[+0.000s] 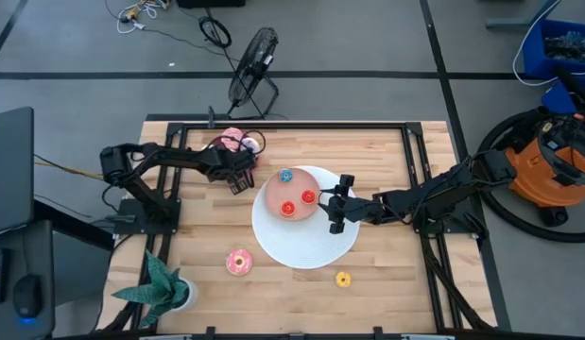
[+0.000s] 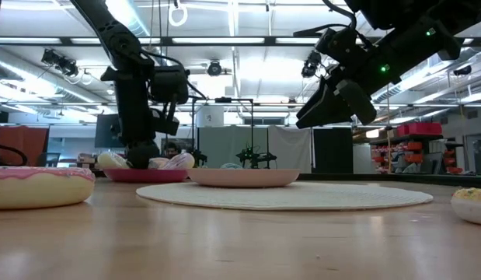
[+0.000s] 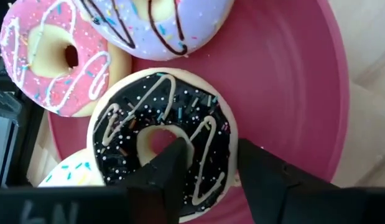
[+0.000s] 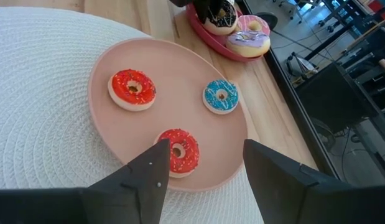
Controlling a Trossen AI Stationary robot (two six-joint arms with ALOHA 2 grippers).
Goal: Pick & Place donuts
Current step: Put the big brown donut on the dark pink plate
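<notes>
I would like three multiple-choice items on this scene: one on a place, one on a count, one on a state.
1. Where is the chocolate donut?
A. on the crimson plate
B. on the white mat
C. on bare wood

2. How many tiny donuts lie on the salmon-pink plate?
A. one
B. three
C. five

3. How does the left gripper stand?
A. far from every donut
B. one finger in the chocolate donut's hole, one outside its rim
C. holding a blue donut aloft

Key: 1 A, the left wrist view shows it there. 2 B, two red, one blue. 3 B, the jaws straddle the ring.
</notes>
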